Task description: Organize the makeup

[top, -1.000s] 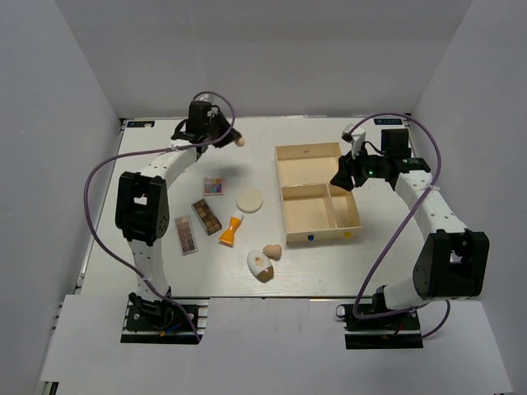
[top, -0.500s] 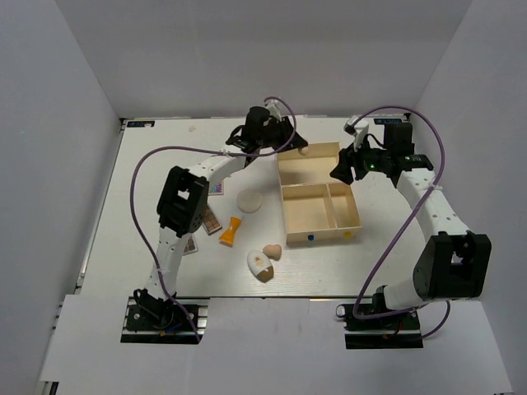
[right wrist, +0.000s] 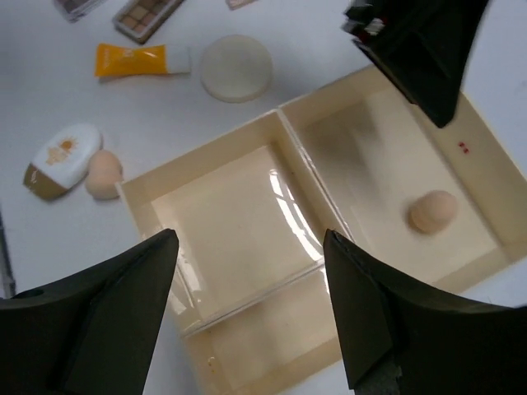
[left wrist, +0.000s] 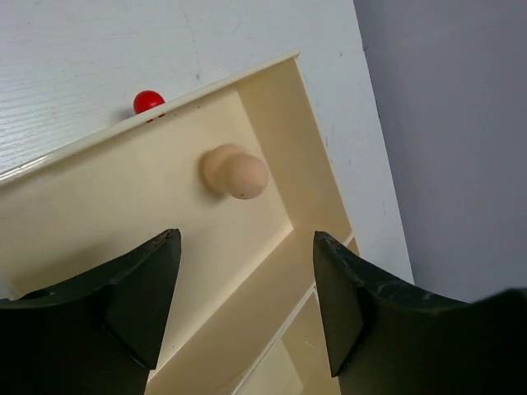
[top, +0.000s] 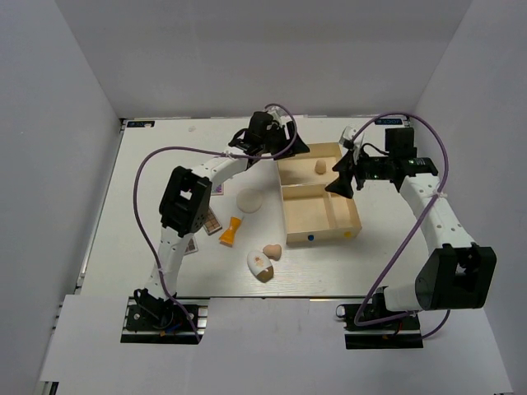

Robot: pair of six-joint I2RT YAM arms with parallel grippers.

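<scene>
One peach teardrop sponge (top: 320,167) lies in the far, large compartment of the cream three-compartment plastic box (top: 333,234). From above, the left gripper (top: 290,144) hovers at that compartment's far-left corner, and the right gripper (top: 341,176) hangs over the box's right side. Left of the box wait the round cream disc (top: 249,200), the orange tube (top: 230,231), and a second peach sponge (top: 272,251) touching the white egg-shaped item (top: 259,265).

At the left wrist, the dark fingers (left wrist: 140,296) are spread wide with nothing between them. The sponge rests on the compartment floor beyond, apart from both.

At the right wrist, the fingers (right wrist: 107,313) are likewise parted and empty above the middle compartment.

The drop looks complete. The left arm should rise straight up clear of the box wall before swinging toward the disc, fingers kept wide, while the right arm holds off so the two do not cross.
</scene>
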